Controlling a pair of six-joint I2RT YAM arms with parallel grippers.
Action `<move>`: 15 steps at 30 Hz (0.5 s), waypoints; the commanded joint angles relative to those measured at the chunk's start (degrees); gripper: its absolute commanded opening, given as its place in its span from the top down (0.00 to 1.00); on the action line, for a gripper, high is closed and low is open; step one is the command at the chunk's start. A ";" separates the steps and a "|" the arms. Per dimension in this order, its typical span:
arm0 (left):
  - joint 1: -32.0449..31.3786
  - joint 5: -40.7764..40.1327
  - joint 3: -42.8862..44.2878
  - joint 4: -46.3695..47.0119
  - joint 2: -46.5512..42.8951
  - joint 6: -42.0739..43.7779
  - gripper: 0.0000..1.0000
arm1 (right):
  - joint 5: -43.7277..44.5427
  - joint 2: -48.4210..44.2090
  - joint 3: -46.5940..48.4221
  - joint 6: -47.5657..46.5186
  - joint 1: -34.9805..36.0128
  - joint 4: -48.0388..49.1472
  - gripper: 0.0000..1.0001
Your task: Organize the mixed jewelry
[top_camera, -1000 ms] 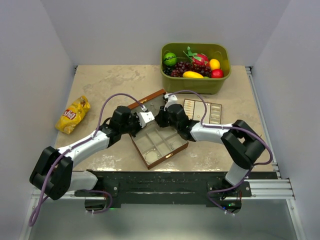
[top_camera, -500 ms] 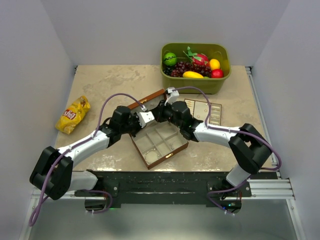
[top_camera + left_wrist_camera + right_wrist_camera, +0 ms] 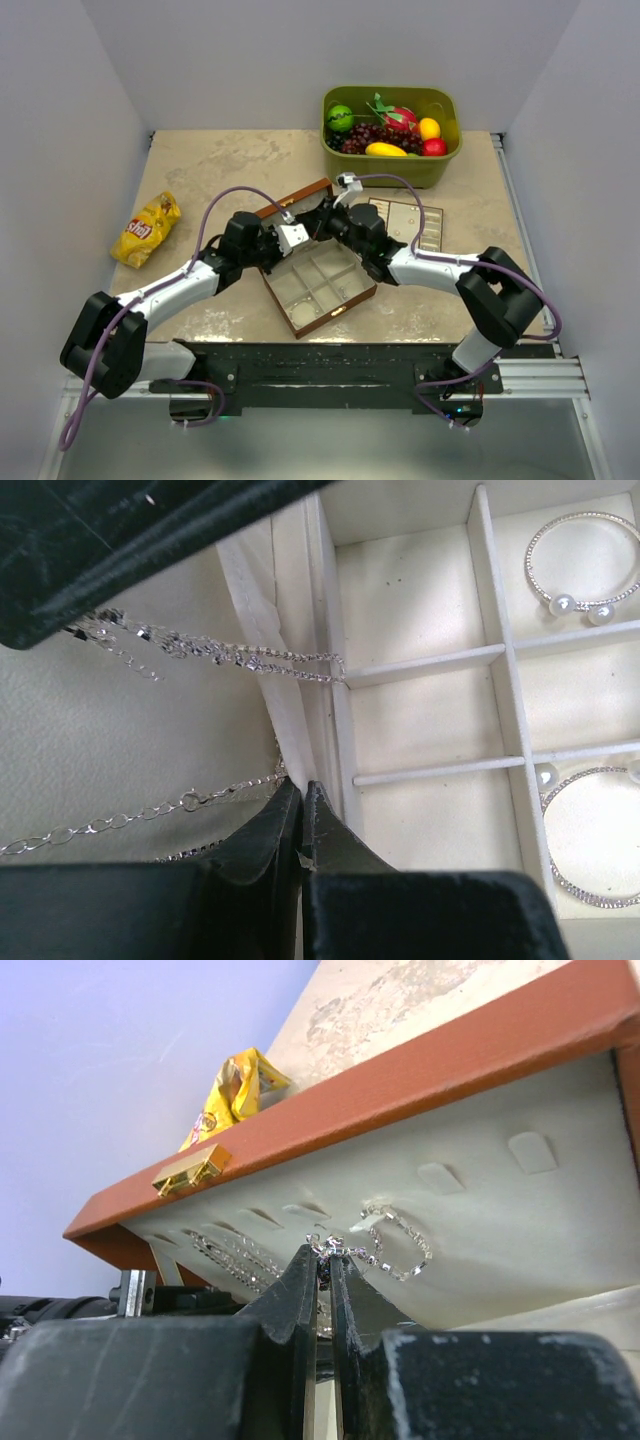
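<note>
Inspection from my own two wrists. My right gripper (image 3: 325, 1257) has its fingers pressed together on a glittering chain (image 3: 396, 1241): a knot of its links sits pinched at the fingertips, and the rest loops off to the right against the cream lining of the lid (image 3: 430, 1065), just below a row of small cream tabs. The lid stands raised, and its brass clasp (image 3: 188, 1170) shows on the brown edge. My left gripper (image 3: 302, 794) is also closed, fingertips touching, set against the cream strip where the lid lining meets the wooden box (image 3: 335, 305). A fine link chain (image 3: 120, 825) runs along the lining right up to those fingertips; I cannot tell whether it is caught between them. Inside the box, one pearl-tipped bangle (image 3: 580, 562) lies in a far compartment and a second bangle (image 3: 597, 842) lies in a compartment on the same side, with one compartment between them; the two compartments nearest my left fingers hold nothing I can see. From above, both grippers meet at the lid, near each other. The flat tray (image 3: 405, 222) lies just beside the box on my right; its contents are too small to make out. A green bin of fruit (image 3: 440, 165) stands at the far edge, and a yellow snack bag (image 3: 147, 228) lies well apart on my left.
</note>
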 commanded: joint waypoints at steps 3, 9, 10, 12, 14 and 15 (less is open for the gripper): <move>-0.61 6.29 1.13 -2.73 0.97 -0.31 1.00 | 0.82 -0.07 -0.23 1.87 -0.46 5.21 0.98; -0.61 6.82 1.04 -2.30 -0.08 -0.31 1.00 | 0.82 1.25 -1.46 -0.77 -0.37 2.57 0.98; -0.52 6.82 0.96 -2.04 -0.26 -0.31 1.00 | 0.82 1.25 -2.42 -1.21 -0.46 2.04 0.98; -0.52 6.91 0.61 -1.42 -1.13 -0.40 1.00 | 1.69 1.51 -3.30 -1.56 -0.37 1.60 0.98; -0.52 7.35 0.43 -1.07 -1.92 -0.40 1.00 | 1.87 1.87 -3.92 -2.00 -0.28 1.34 0.98; -0.61 7.61 0.34 -0.89 -2.10 -0.40 1.00 | 2.05 2.30 -3.84 -2.18 -0.28 1.16 0.98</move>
